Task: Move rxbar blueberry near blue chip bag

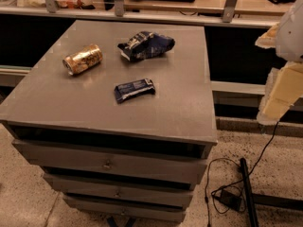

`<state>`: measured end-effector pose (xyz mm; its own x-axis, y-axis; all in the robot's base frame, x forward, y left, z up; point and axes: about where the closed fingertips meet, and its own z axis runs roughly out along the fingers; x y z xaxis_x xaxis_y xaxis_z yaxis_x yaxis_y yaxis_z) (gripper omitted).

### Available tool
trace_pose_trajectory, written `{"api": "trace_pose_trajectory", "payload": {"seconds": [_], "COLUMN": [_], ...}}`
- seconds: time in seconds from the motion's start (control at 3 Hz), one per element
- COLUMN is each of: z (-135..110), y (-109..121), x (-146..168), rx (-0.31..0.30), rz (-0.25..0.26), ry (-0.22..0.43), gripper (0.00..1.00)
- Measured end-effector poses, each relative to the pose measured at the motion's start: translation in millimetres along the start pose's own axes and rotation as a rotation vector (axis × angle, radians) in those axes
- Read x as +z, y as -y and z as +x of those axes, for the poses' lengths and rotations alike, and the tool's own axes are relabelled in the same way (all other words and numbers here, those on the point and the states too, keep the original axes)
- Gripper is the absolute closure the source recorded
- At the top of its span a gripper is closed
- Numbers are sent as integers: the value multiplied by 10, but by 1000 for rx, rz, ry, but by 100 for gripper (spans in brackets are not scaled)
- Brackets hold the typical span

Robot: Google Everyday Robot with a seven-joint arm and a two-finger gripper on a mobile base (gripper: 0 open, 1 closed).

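rxbar blueberry (134, 89) in front of blue chip bag (146, 45), gripper (279, 96) far right, open

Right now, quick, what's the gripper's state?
Gripper: at the right edge, beside the cabinet, apart from the rxbar blueberry lying on top; fully open.

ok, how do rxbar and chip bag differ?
The rxbar is small, flat and rectangular; the chip bag is bigger, puffy and crumpled. The rxbar lies mid-table, the chip bag farther back. The chip bag has white patches; the rxbar only pale lettering. Both are dark blue, apart on the table. The gripper hangs off the table's right side.
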<state>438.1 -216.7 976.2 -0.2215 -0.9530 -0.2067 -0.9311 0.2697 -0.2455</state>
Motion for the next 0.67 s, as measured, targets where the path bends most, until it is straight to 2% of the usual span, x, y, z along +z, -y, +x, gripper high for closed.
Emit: {"api": "trace_pose_trajectory", "payload": {"seconds": [0.33, 0.67], "z": [0, -72], "y": [0, 21], "x": [0, 15], "rx": [0, 23], "rz": [0, -25], "ry": [0, 90], "gripper": [0, 0]}}
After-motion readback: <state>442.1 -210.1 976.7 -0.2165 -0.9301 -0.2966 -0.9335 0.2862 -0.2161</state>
